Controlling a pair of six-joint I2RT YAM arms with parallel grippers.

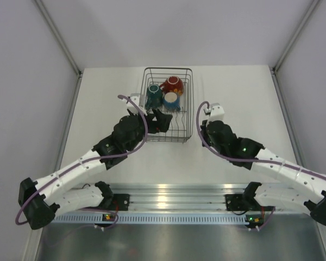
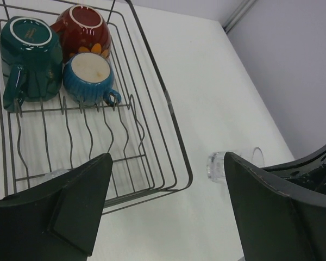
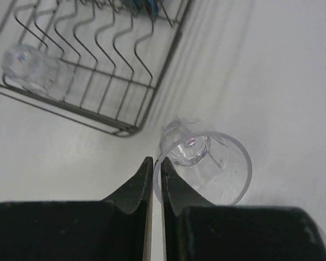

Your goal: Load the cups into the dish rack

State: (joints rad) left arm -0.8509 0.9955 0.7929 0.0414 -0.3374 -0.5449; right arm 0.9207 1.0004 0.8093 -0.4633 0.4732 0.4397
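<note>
The dish rack (image 1: 187, 109) stands at the middle back of the table. At its far end sit a teal mug (image 2: 30, 54), a red patterned cup (image 2: 82, 30) and a dark-blue handled cup (image 2: 89, 76), all bottom up. A tiny clear glass (image 3: 30, 68) lies at the rack's near end. My left gripper (image 2: 165, 217) hovers open over the rack's near half, holding nothing. Just right of the rack, my right gripper (image 3: 157, 168) is shut on the rim of another clear glass (image 3: 206, 160), one finger inside and one outside. That glass is tipped with its mouth toward the wrist.
The rack's wire wall (image 3: 98, 117) runs close to the left of the held glass. White tabletop (image 1: 244, 98) spreads to the right of the rack. Grey walls close in the table on both sides.
</note>
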